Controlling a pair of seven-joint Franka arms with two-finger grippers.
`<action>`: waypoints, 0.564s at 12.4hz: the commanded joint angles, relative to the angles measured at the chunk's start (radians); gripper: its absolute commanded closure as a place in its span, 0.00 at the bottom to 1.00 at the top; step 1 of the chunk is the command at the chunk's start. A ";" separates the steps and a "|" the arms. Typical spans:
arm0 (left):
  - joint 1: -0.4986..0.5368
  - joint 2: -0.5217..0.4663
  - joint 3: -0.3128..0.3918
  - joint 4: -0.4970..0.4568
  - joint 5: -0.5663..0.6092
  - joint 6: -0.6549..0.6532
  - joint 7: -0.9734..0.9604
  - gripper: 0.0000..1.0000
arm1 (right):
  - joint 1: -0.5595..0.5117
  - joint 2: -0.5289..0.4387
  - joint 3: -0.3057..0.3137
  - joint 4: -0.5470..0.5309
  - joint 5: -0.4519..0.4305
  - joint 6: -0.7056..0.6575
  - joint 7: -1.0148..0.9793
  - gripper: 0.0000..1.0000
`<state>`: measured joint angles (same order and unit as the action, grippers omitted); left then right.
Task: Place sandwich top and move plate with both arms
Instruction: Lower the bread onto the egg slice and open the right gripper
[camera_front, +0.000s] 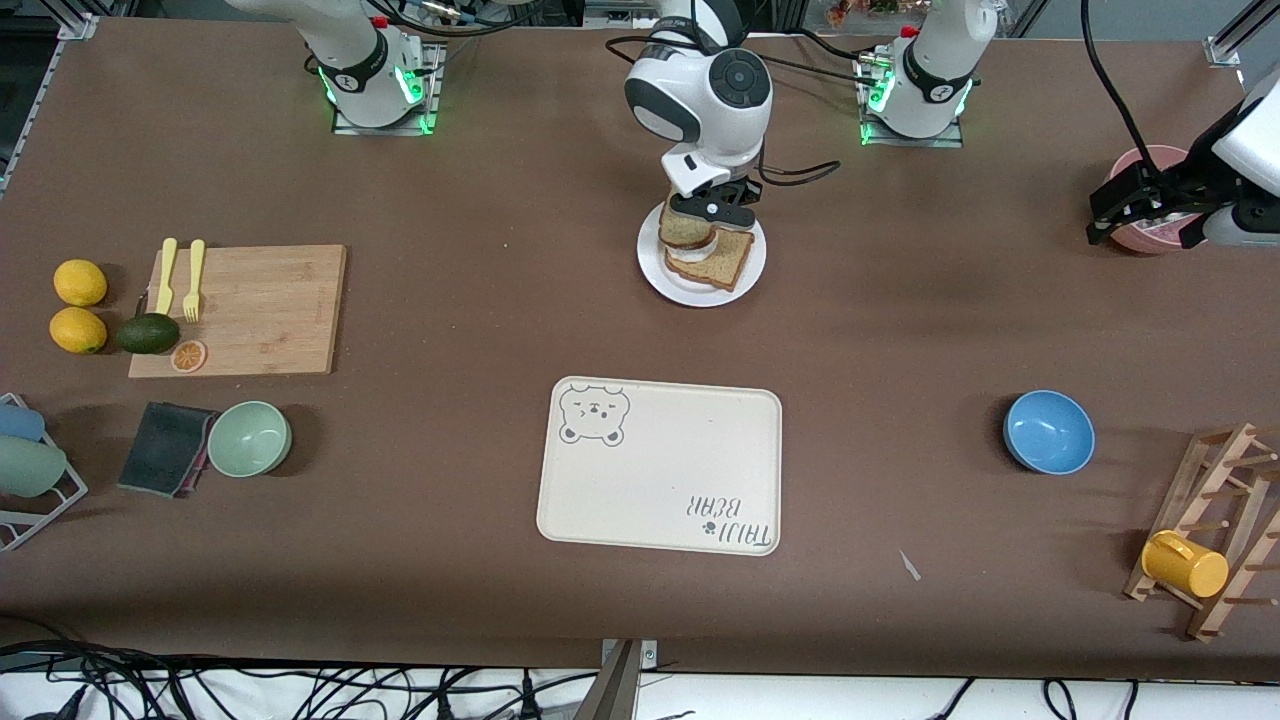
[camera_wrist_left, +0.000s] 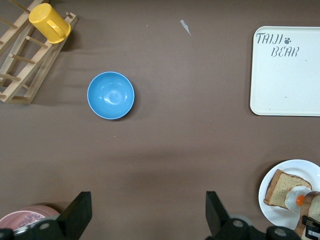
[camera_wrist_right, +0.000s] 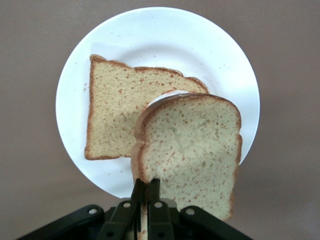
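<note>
The sandwich top (camera_front: 685, 230) (camera_wrist_right: 195, 145), a light-tan speckled slice, hangs tilted over the white plate (camera_front: 680, 288) (camera_wrist_right: 150, 40). My right gripper (camera_front: 712, 212) (camera_wrist_right: 146, 187) is shut on its crust edge. A second bread slice (camera_front: 725, 262) (camera_wrist_right: 115, 115) lies flat on the plate, and a bit of white egg shows under the held slice. In the left wrist view the plate (camera_wrist_left: 300, 170) carries that slice with a fried egg (camera_wrist_left: 297, 196) on it. My left gripper (camera_front: 1140, 215) (camera_wrist_left: 147, 200) waits open and holding nothing, over the table by a pink bowl (camera_front: 1150, 165) (camera_wrist_left: 25, 217).
A cream bear-print tray (camera_front: 660, 465) (camera_wrist_left: 287, 75) lies nearer the front camera than the plate. A blue bowl (camera_front: 1048, 432) (camera_wrist_left: 110, 95) and a wooden rack with a yellow cup (camera_front: 1185, 565) (camera_wrist_left: 48, 22) sit toward the left arm's end. A cutting board (camera_front: 260, 310) and a green bowl (camera_front: 249, 438) are toward the right arm's end.
</note>
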<state>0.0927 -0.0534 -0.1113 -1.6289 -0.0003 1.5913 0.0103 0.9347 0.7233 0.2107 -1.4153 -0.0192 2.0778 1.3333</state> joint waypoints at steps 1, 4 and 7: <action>-0.004 0.015 -0.005 0.035 0.013 -0.024 -0.004 0.00 | 0.006 0.019 -0.008 0.001 -0.048 0.011 0.017 1.00; -0.008 0.023 -0.004 0.055 0.000 -0.022 -0.001 0.00 | 0.001 0.025 -0.013 -0.010 -0.058 0.031 0.017 1.00; -0.008 0.030 -0.005 0.057 0.000 -0.022 -0.003 0.00 | 0.000 0.031 -0.016 -0.008 -0.053 0.033 0.021 0.49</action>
<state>0.0899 -0.0495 -0.1148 -1.6167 -0.0004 1.5913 0.0103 0.9330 0.7549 0.1943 -1.4202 -0.0588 2.1030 1.3336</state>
